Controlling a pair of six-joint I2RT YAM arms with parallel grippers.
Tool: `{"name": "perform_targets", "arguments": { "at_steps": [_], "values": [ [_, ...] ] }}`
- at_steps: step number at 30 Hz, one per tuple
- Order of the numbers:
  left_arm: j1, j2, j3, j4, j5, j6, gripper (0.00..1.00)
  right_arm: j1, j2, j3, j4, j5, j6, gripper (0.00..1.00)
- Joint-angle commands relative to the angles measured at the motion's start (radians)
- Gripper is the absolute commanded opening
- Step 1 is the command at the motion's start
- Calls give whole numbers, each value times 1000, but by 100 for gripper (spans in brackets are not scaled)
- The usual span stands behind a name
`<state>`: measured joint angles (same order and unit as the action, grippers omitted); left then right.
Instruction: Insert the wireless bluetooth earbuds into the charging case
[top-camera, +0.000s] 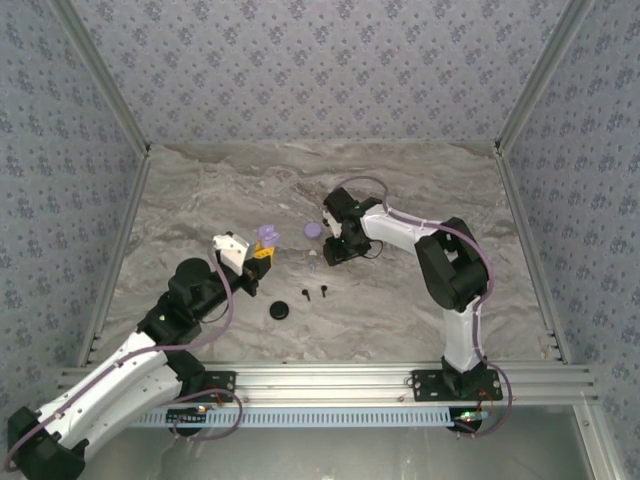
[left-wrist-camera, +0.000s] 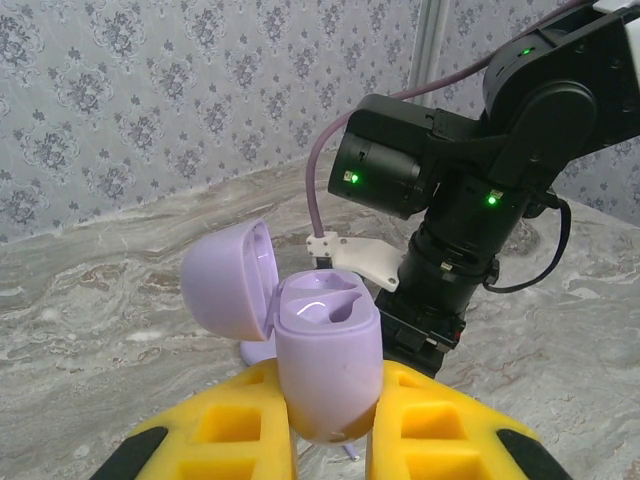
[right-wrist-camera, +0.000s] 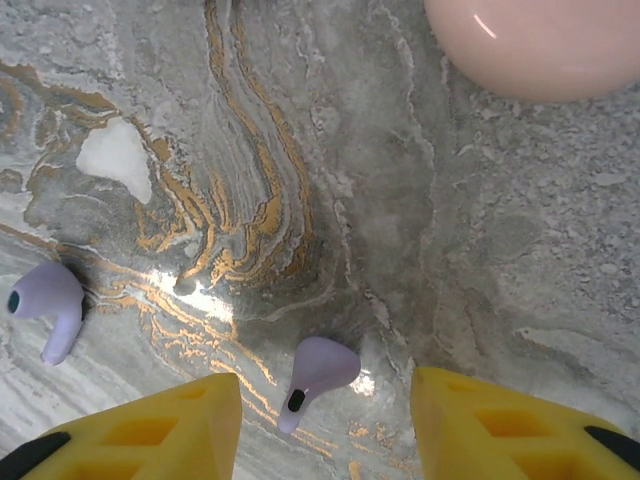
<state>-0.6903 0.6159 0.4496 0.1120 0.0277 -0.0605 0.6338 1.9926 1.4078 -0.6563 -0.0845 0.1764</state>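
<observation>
Marble table (right-wrist-camera: 250, 150), lilac earbud (right-wrist-camera: 318, 375) flat, stem pointing lower-left

The lilac charging case (left-wrist-camera: 328, 370) sits upright, clamped in the left tool (left-wrist-camera: 335, 415), with its lid swung open to the left. One lilac earbud (right-wrist-camera: 318, 372) lies on the bench (right-wrist-camera: 500, 250), and a second lilac earbud (right-wrist-camera: 50, 305) lies apart from it. Two black earbuds (top-camera: 306, 294) lie close together.

Overhead + close wrist cams; shared case (top-camera: 267, 235)
</observation>
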Motion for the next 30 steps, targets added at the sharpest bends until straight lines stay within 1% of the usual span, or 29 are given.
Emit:
{"name": "perform_targets", "arguments": {
  "at_steps": [1, 7, 13, 20, 22, 26, 30],
  "values": [
    [-5, -4, -3, 24, -12, 4, 0, 12, 33, 39, -45, 43, 12, 49],
    [-5, 2, -2, 26, -14, 4, 0, 25, 65, 63, -47, 54, 12, 44],
    [-5, 5, -2, 28, -15, 1, 0, 36, 92, 78, -58, 59, 12, 36],
    [-6, 8, -3, 28, -20, 1, 0, 53, 109, 70, -71, 74, 17, 32],
    [-5, 9, -1, 28, -22, 0, 0, 52, 107, 63, -69, 73, 17, 30],
    [-4, 14, 0, 30, -22, -1, 0, 46, 75, 49, -57, 72, 14, 25],
    [-5, 30, -6, 73, -3, -18, 0, 32, -32, 13, -22, 71, 3, 24]
  ]
}}
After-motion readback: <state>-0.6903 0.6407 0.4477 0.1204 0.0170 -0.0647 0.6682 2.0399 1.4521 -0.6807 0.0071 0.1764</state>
